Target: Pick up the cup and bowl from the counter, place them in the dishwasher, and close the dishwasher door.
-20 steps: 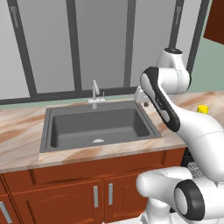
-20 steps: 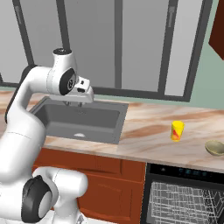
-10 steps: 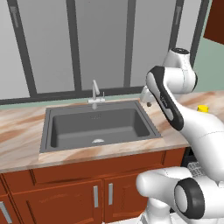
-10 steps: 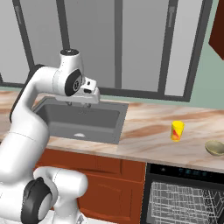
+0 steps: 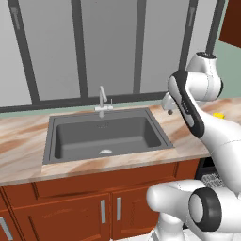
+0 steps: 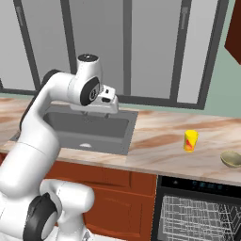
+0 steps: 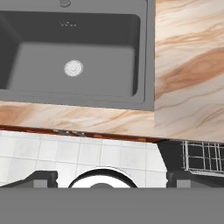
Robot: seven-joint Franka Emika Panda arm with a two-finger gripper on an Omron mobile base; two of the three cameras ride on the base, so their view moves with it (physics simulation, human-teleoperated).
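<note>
White arm bent high over sink (image 6: 89, 127), hand (image 7: 111, 178) pointing down, wide open, empty, cup (image 6: 190, 140) & bowl (image 6: 231, 159) on counter (image 6: 155, 146)

Yellow cup (image 6: 190, 140) upright on marbled counter (image 6: 155, 141), apparently beige bowl (image 6: 231, 159) nearby

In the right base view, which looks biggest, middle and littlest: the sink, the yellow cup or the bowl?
Largest to smallest, as they look in the right base view:
1. The sink, by far.
2 and 3. The yellow cup and the bowl look about alike: the cup taller, the bowl wider, so I won't rank them.
</note>
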